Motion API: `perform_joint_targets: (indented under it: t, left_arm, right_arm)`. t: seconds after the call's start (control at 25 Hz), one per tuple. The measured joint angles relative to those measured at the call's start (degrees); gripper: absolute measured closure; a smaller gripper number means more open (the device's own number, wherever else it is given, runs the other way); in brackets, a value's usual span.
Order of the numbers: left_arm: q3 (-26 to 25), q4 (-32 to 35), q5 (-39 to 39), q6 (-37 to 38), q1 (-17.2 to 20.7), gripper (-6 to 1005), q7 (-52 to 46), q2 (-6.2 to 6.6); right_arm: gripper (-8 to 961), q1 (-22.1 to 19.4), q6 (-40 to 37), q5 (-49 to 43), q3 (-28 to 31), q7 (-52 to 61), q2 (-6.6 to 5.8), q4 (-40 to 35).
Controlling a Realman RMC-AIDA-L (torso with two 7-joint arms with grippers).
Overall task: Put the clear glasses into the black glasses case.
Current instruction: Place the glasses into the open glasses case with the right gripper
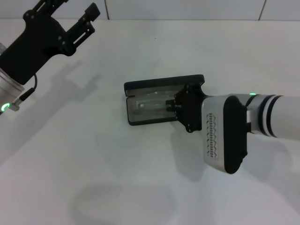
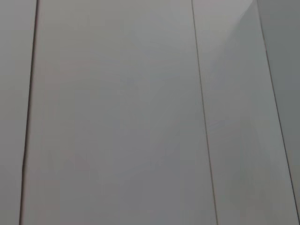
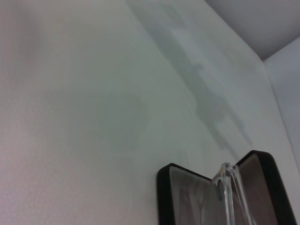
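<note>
Head view: clear glasses [image 1: 152, 104] inside black glasses case [image 1: 140, 86]; right pincer [image 1: 171, 106] directly over them

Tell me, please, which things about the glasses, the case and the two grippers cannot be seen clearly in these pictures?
- Right gripper: in the head view its own body hides part of the black glasses case.
- Clear glasses: transparent; whether they lie fully in the case is unclear. The right wrist view cuts them at the edge.
- Left gripper: raised aside; left wrist view shows only wall.
</note>
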Motion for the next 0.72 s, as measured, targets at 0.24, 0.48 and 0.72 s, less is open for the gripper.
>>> perform_joint_targets:
  t: [0.24,0.48,0.72]
  left_arm:
    - [-0.02,-0.01,0.0,-0.02,0.06,273,0.0,0.0]
    - [-0.02,-0.2,0.01,-0.01,0.13,273,-0.02,0.0]
    - [0.06,-0.25,0.05,0.19,0.22,273,-0.03,0.0]
  right_arm:
    - [833,0.09,3.21,-1.4,-1.47,0.03,0.04,0.57]
    - [826,0.48,3.58,-1.77,-1.63,0.04,0.04,1.41]
    - [820,0.46,6.8,-1.84,-3.42,0.04,0.03,1.97]
